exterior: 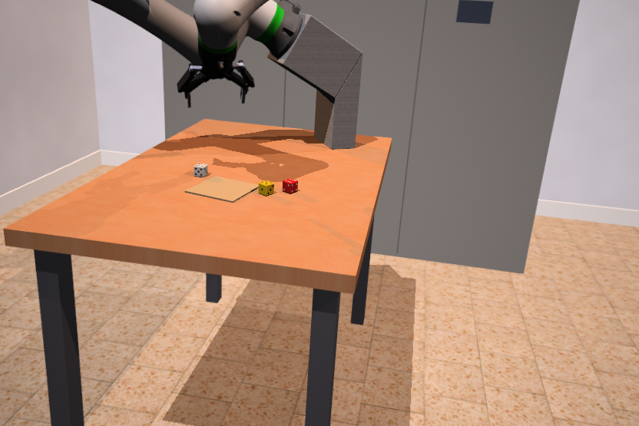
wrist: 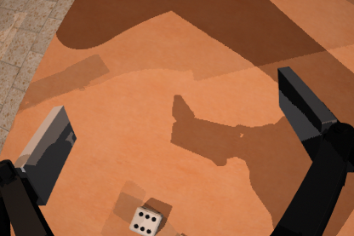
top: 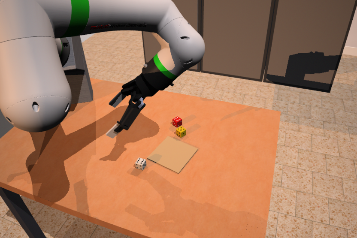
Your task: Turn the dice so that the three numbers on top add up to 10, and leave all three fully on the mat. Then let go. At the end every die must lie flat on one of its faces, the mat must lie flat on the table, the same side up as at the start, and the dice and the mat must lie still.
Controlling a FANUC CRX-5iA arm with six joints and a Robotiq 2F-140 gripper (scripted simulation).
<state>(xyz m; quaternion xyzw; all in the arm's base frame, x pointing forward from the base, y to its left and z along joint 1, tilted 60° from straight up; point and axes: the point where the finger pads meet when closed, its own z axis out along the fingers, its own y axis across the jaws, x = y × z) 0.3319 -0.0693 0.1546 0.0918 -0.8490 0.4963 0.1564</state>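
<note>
A white die [top: 140, 164] [exterior: 200, 170] [wrist: 145, 221] lies flat on the table just off the mat, six on top. A yellow die [top: 181, 131] [exterior: 266, 187] lies off the mat's opposite side; its top looks like five. A red die [top: 177, 121] [exterior: 289, 186] lies close to the yellow one, farther from the mat; its top looks like six. The square tan mat [top: 173, 154] [exterior: 221, 189] lies flat with no die on it. My gripper [top: 111, 118] [exterior: 216, 102] [wrist: 170, 106] is wide open and empty, high above the table, on the robot-base side of the dice.
The orange table [top: 230, 157] [exterior: 170, 225] carries the dice and mat. The arm's grey base stand [exterior: 342, 96] rises at its rear edge. Shadows of the arm fall across the table. Brown cabinets [top: 236, 28] stand beyond the table.
</note>
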